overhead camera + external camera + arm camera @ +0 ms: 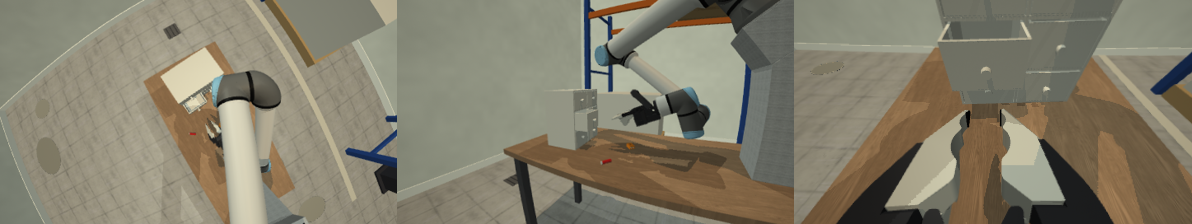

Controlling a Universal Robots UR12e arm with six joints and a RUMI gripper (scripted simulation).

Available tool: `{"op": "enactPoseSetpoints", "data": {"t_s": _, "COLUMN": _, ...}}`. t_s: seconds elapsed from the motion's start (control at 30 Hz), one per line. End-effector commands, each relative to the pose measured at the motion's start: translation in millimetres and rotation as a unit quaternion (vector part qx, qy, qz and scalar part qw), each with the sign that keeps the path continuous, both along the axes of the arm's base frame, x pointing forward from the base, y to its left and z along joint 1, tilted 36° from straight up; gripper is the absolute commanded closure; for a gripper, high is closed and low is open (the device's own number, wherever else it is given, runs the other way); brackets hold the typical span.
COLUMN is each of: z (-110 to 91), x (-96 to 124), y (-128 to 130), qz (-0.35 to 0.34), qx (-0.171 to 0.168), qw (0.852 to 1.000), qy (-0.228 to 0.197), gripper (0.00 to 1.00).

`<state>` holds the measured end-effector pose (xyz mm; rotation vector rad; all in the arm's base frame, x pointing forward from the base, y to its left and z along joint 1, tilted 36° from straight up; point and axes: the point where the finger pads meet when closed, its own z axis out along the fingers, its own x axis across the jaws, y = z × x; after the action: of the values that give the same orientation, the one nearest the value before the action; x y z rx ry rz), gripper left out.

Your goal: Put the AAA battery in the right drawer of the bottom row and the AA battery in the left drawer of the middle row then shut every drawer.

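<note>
The white chest (192,75) (561,117) stands upright at the table's far end. Its left middle-row drawer (194,103) (581,122) (966,60) is pulled out; the part of its inside that shows is too unclear to tell what it holds. The right middle-row drawer (1074,42) and right bottom-row drawer (1059,86) look shut. A red battery (193,133) (606,161) lies on the table; its size cannot be told. No second battery can be made out. My gripper (209,127) (615,118) (985,111) is partly open and empty, in front of the pulled-out drawer, pointing at the chest.
A small orange object (630,146) lies on the wooden table (181,123) (562,162), below and near the gripper. The arm (243,161) (652,30) hides part of the table in the top view. A blue and orange rack (587,53) stands behind.
</note>
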<state>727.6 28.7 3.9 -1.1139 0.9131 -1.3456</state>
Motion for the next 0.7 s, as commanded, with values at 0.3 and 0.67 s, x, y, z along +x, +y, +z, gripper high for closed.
{"op": "enactPoseSetpoints", "data": {"t_s": 0.3, "z": 3.7, "x": -14.1, "y": -0.3, "qz": -0.007, "qx": -0.004, "qw": 0.998, "qy": 0.066, "gripper": 0.80}}
{"op": "enactPoseSetpoints", "data": {"t_s": 0.67, "z": 11.9, "x": -45.1, "y": -1.7, "qz": -0.024, "qx": -0.011, "qw": 0.976, "qy": 0.215, "gripper": 0.80}}
